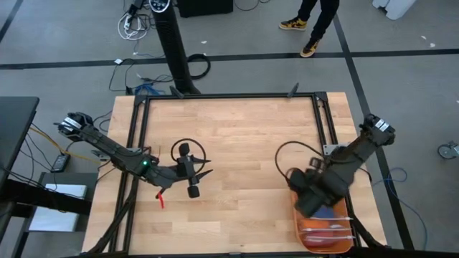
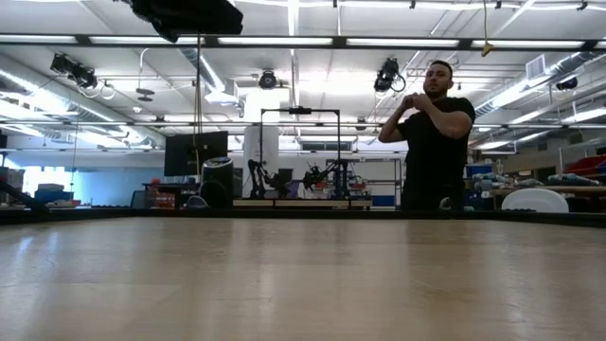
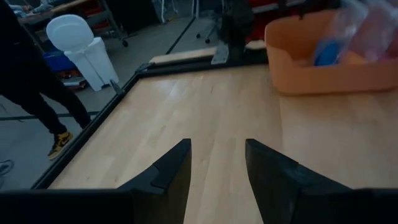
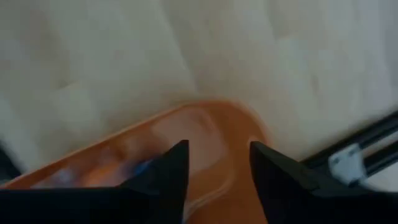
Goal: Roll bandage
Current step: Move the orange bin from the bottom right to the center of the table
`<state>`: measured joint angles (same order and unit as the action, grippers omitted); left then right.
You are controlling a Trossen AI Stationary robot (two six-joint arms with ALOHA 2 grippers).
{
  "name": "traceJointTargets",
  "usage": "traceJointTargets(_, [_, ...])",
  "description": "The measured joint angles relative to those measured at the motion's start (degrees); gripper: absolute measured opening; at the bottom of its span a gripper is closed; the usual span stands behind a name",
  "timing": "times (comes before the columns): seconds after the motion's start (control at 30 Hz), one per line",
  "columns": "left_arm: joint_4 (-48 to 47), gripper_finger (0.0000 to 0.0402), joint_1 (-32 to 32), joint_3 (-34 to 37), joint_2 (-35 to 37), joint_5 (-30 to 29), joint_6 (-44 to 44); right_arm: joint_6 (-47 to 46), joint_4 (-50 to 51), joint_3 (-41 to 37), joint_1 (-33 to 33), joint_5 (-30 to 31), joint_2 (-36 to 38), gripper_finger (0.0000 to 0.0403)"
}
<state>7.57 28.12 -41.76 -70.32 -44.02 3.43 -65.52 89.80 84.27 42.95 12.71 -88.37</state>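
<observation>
table (image 1: pixel 237 136) bare but for tray | tray (image 1: pixel 324 228) at its right-front corner, bandage (image 3: pixel 326 52) blue inside, by bag (image 3: pixel 367 28) | right gripper (image 4: pixel 214 163) over tray, jaws apart, empty: drop straight, pinch blue only, skip bag | left gripper (image 3: pixel 217 163) mid-table, part open, waits

So the left gripper (image 3: pixel 217 163) has its two dark fingers (image 3: pixel 171 174) spread apart with nothing between them, just bare wooden table (image 3: pixel 205 112) showing through the gap. Well across the table sits an orange plastic tray (image 3: pixel 323 71) with something bright blue in it, likely the bandage (image 3: pixel 328 53), half tucked under a clear crinkly plastic bag (image 3: pixel 367 28). Off past the table's black edge rail (image 3: pixel 93 134) there's a white bin (image 3: pixel 81 46) on the grey floor, and a person's dark trouser leg (image 3: pixel 43 99) ending in a yellow and black sneaker (image 3: pixel 59 143).
</observation>
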Motion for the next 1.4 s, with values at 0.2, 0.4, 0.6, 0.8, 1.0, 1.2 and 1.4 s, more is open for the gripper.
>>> traceJointTargets(0.2, [-4.27, 0.0158, 0.0, 0.0, 0.0, -0.38, 1.21, 14.93, -1.54, -2.97, -8.01, -0.18, -0.52, 0.0139])
traceJointTargets(0.4, [-8.85, 0.0159, 0.02, 0.0, 0.0, -0.52, 3.15, 37.65, -1.53, -3.37, -11.4, -0.7, -0.51, 0.0181])
traceJointTargets(0.6, [-12.14, 0.0159, 0.02, 0.0, -0.22, -0.71, 4.65, 50.08, -1.85, -3.39, -14.05, -1.84, -0.51, 0.0203])
traceJointTargets(0.8, [-13.54, 0.0159, 0.46, 0.0, -0.22, -0.69, 7.48, 52.17, -4.52, -3.39, -15.38, -7.09, -0.55, 0.0197])
traceJointTargets(1.0, [-13.48, 0.0159, 1.86, 0.0, -0.22, -0.65, 7.55, 52.41, -4.94, -5.53, -13.63, -8.46, -0.57, 0.0186])
traceJointTargets(1.2, [-13.49, 0.0159, 2.01, 0.0, -0.22, -0.73, 7.51, 52.19, -8.15, -12.45, -12.28, -9.72, -0.64, 0.0188])
traceJointTargets(1.4, [-13.25, 0.0159, 2.0, 0.0, -0.22, -0.9, 7.42, 52.41, -12.06, -14.37, -13.77, -9.51, -0.64, 0.017])
